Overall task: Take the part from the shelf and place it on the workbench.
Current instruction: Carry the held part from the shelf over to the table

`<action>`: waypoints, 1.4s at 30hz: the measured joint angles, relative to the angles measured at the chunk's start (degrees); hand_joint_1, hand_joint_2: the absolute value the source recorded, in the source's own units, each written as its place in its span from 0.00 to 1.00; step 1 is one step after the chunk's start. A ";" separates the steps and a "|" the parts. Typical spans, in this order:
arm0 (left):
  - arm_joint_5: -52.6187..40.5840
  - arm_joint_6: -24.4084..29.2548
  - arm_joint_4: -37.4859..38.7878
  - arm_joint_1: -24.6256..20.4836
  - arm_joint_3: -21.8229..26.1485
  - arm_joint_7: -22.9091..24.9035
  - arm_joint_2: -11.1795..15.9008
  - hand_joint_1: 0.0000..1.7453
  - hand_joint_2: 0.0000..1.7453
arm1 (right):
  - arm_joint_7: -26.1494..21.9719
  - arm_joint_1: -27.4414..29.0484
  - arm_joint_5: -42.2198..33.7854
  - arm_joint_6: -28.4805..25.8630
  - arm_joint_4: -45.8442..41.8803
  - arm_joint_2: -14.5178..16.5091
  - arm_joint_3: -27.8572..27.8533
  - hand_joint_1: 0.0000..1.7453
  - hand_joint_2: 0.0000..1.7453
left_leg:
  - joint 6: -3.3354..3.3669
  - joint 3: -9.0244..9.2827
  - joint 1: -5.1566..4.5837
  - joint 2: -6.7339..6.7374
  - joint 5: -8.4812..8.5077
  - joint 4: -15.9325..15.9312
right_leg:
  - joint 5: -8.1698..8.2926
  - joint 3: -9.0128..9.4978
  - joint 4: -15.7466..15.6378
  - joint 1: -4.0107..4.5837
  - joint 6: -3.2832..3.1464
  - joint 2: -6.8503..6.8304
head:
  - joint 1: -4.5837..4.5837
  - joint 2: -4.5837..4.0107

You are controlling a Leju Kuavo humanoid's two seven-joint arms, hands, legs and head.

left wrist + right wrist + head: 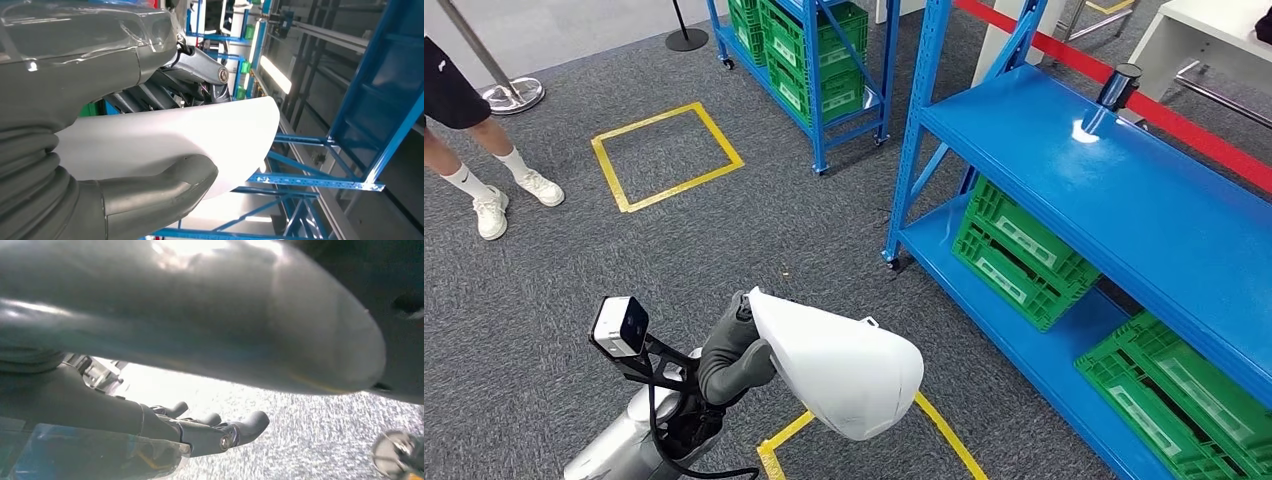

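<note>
The white part [839, 365] is held clear of the blue shelf [1124, 200], clamped between thumb [165, 187] and fingers of the left hand [734, 355] above carpet. Right hand [200, 432] fingers appear loosely extended, holding nothing. Risk: the smooth curved shell is gripped at one edge only; slippage during walking is judged possible.

Head view: high, looking forward and down over grey carpet [724, 260] and blue shelving [1124, 210]. Left wrist view: close behind its hand [75, 165], facing the shelving [370, 125] (shared with head view). Right wrist view: close, low, facing carpet [310, 440].
</note>
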 joint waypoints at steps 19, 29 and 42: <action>-0.03 -0.04 -0.65 -0.20 0.08 0.02 0.24 1.00 1.00 | 0.00 -0.11 -0.06 0.46 0.01 0.07 0.06 0.00 0.00 | -1.30 -0.56 -0.04 3.81 -1.92 2.06 | 3.63 4.63 -9.22 0.57 -2.21 -1.57 | -0.13 0.00; -0.04 -0.07 -0.76 -0.15 -0.29 -0.01 0.09 1.00 1.00 | 0.00 0.00 -0.07 0.36 0.05 0.04 0.17 0.00 0.00 | 0.08 -0.03 -0.13 0.19 -0.34 0.27 | -2.18 -2.73 5.76 0.41 -1.15 -0.33 | 0.13 0.00; -0.01 -0.09 -0.71 -0.13 -0.40 -0.02 0.34 1.00 1.00 | 0.00 -0.16 0.11 0.41 0.14 0.07 0.35 0.00 0.00 | -2.87 -8.34 0.51 1.42 -8.37 16.92 | 3.07 4.84 -8.88 0.46 -2.95 -1.29 | -0.24 0.00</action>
